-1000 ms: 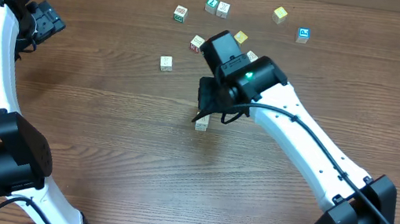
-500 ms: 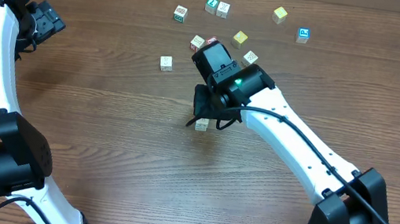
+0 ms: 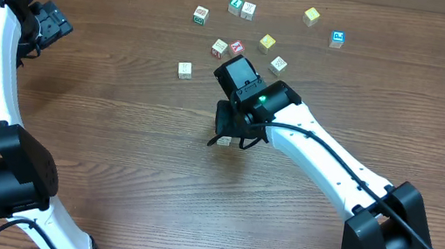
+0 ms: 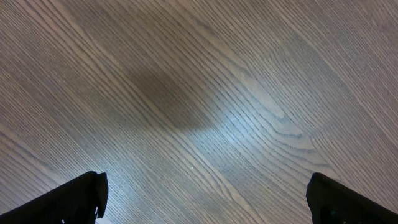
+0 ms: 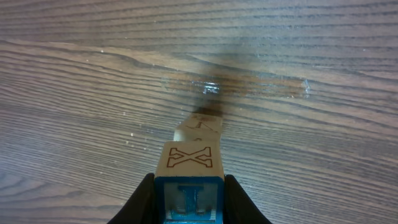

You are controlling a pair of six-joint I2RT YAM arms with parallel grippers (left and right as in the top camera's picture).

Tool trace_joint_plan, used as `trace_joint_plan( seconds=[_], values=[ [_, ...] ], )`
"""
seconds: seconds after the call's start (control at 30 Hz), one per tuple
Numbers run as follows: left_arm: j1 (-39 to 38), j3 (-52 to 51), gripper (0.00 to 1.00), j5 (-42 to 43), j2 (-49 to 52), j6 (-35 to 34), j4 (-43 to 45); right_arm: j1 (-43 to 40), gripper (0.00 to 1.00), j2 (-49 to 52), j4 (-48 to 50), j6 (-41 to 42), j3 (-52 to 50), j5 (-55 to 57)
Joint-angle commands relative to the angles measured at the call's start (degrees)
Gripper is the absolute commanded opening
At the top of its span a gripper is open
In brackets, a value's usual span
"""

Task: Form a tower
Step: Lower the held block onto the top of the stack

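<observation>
My right gripper [image 5: 189, 186] is shut on a pale wooden cube [image 5: 191, 163] with an outlined X on one side and a blue letter face towards the camera. Just beyond it on the table stands the tower [image 5: 199, 125], of which only a pale top shows; its height cannot be told. From overhead the right gripper [image 3: 228, 125] hangs right over the tower [image 3: 223, 141] and hides most of it. My left gripper [image 3: 50, 24] is far off at the table's left, open above bare wood [image 4: 205, 199].
Several loose letter cubes lie scattered behind the right arm, among them a pale one [image 3: 185, 70], a red one [image 3: 237, 47], a yellow one [image 3: 311, 16] and a blue one [image 3: 337, 39]. The tabletop [image 3: 112, 152] is brown wood.
The right wrist has swung left and towards the front, uncovering loose cubes behind it; its gripper now covers more of the tower. The left arm has stayed still.
</observation>
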Motion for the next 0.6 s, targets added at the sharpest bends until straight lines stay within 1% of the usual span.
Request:
trace_joint_plan(
  seconds=[0.0, 0.57],
  values=[
    [-0.3, 0.0, 1.0, -0.3, -0.1, 0.3, 0.1, 0.3, 0.13, 0.3, 0.4, 0.5, -0.5, 0.9],
    [-0.3, 0.0, 1.0, -0.3, -0.1, 0.3, 0.1, 0.3, 0.14, 0.3, 1.5, 0.5, -0.5, 0.9]
  ],
)
